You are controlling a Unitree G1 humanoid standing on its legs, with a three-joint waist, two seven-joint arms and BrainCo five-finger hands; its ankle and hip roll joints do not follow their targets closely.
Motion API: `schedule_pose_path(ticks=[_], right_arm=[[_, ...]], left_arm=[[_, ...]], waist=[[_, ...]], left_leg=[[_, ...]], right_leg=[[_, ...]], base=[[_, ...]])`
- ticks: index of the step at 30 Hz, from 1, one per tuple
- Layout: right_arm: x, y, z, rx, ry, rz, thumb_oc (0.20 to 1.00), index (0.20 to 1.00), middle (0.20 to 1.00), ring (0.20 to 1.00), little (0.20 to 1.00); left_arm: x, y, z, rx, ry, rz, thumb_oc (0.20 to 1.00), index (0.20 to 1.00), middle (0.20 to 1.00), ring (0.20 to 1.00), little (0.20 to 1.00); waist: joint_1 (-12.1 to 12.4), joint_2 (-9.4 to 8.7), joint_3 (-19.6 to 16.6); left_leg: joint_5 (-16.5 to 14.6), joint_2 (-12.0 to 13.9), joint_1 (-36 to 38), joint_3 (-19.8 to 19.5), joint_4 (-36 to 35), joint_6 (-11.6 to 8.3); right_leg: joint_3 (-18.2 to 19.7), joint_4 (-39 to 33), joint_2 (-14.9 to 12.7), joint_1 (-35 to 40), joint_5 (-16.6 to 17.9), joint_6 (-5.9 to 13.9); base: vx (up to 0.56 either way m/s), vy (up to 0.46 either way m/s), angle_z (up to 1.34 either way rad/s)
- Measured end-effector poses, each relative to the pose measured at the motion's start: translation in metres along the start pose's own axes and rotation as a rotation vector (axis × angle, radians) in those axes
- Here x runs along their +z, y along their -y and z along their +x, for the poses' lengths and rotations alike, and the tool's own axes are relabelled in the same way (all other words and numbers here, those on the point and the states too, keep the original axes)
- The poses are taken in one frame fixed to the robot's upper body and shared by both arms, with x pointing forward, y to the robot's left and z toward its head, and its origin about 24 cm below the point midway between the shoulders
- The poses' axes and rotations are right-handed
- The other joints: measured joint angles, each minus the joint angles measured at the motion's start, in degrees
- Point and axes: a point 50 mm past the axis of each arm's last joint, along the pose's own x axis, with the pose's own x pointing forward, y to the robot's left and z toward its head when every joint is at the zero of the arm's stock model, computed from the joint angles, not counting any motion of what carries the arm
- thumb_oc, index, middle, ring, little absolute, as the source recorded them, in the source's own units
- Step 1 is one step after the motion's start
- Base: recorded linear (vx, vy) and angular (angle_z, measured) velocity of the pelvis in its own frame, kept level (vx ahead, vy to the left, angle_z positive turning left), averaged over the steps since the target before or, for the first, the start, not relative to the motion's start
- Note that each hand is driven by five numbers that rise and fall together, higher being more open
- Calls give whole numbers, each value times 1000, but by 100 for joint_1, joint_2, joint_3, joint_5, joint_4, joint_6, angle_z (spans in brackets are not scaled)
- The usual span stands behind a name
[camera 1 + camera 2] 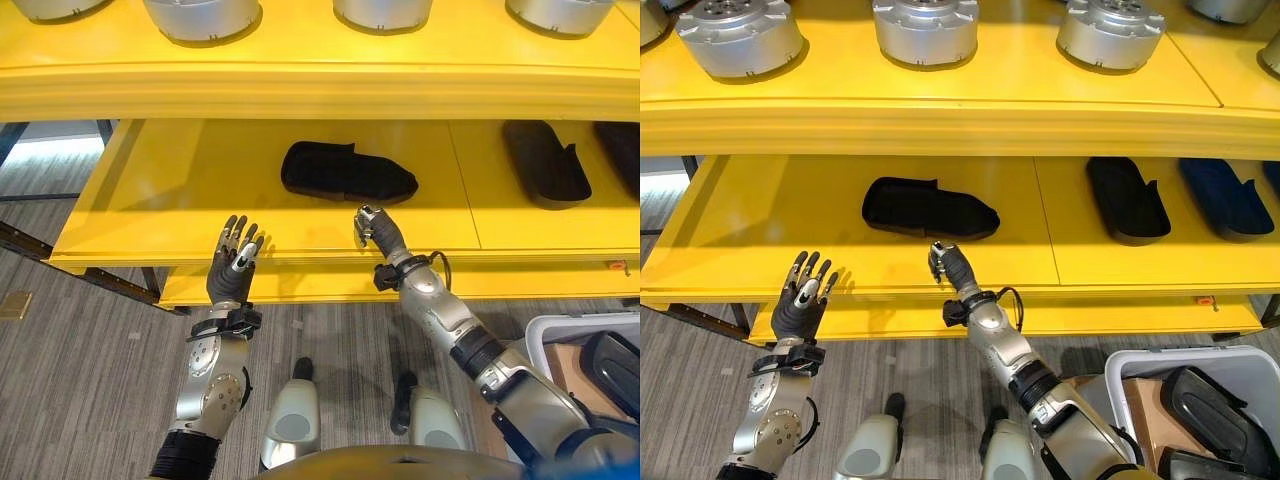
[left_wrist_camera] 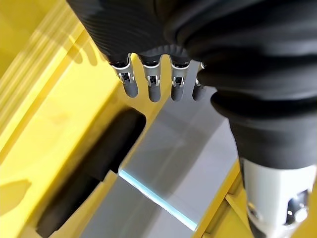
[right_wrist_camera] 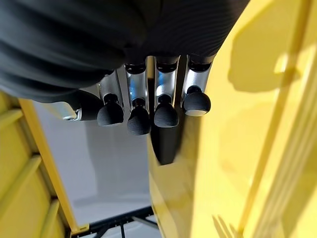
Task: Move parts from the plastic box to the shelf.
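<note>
The black part (image 1: 928, 208) already lies flat on the lower yellow shelf (image 1: 740, 215), about the middle of its left panel and well behind the front edge. The right hand (image 1: 945, 263) is near this front edge, just in front of the part and apart from it; its fingers are curled and they hold nothing. It seems the part is set down and the step in hand is to reach further in beside it.

To do it well, the right hand should go further in over the shelf, to the part's right end, then swing to the white plastic box (image 1: 1130, 372) at the robot's right, where more dark parts (image 1: 1215, 405) wait. The next one would fit in the free space on the shelf, clear of the three dark parts (image 1: 1127, 197) on the right panel.

The left hand (image 1: 800, 296) is near the front edge further left, fingers straight and spread, empty. Round metal parts (image 1: 925, 27) stand on the upper shelf.
</note>
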Motion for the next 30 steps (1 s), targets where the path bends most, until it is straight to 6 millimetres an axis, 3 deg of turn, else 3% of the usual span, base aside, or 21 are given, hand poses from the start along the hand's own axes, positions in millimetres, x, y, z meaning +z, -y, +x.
schedule_pose_path(ticks=[5,6,7,10,16,21,26,30], right_arm=[[39,32,-2,-93,153,-35,200,200,200,200,200],[49,35,-3,-97,195,-55,351,351,351,351,351],[57,37,-5,-101,230,-68,1000,1000,1000,1000,1000],[77,41,-9,-113,328,-102,1000,1000,1000,1000,1000],[89,33,-12,-80,389,-86,1000,1000,1000,1000,1000],[89,28,-11,-52,397,-35,1000,1000,1000,1000,1000],[89,22,2,-24,369,-62,1000,1000,1000,1000,1000],[85,21,14,-19,324,-89,1000,1000,1000,1000,1000]], left_arm=[[1,-1,0,2,3,1,1000,1000,1000,1000,1000],[1,-1,0,4,4,2,1000,1000,1000,1000,1000],[1,-2,-1,6,3,2,1000,1000,1000,1000,1000],[1,-1,-1,5,3,1,1000,1000,1000,1000,1000],[1,-1,0,2,5,-1,1000,1000,1000,1000,1000],[0,-1,-1,7,2,-5,1000,1000,1000,1000,1000],[-1,-1,-1,2,0,-4,1000,1000,1000,1000,1000],[-1,-3,-3,7,-6,2,1000,1000,1000,1000,1000]], waist=[[-69,-4,-1],[-87,-4,-1],[-105,-8,-3],[-223,-20,-14],[-286,-33,-77],[-282,-37,-142],[-245,-55,-318],[-70,-69,-362]], left_leg=[[1,11,16,10,-35,-1],[5,14,28,15,-56,-3],[13,17,51,31,-90,-3],[18,20,124,64,-187,-6],[32,86,234,96,-290,-24],[32,97,291,118,-339,-24],[38,105,294,117,-387,-32],[50,101,249,75,-394,-37]], right_leg=[[3,-16,10,0,2,2],[10,-30,16,0,9,6],[26,-46,22,2,15,8],[56,-103,35,25,37,33],[56,-233,117,121,57,26],[60,-274,128,163,59,25],[57,-291,139,154,61,27],[22,-298,132,150,62,26]], base=[[7,-4,0],[29,-10,-4],[27,-14,-8],[35,-20,-8],[23,-13,-4],[0,0,0],[0,0,0],[1,2,4]])
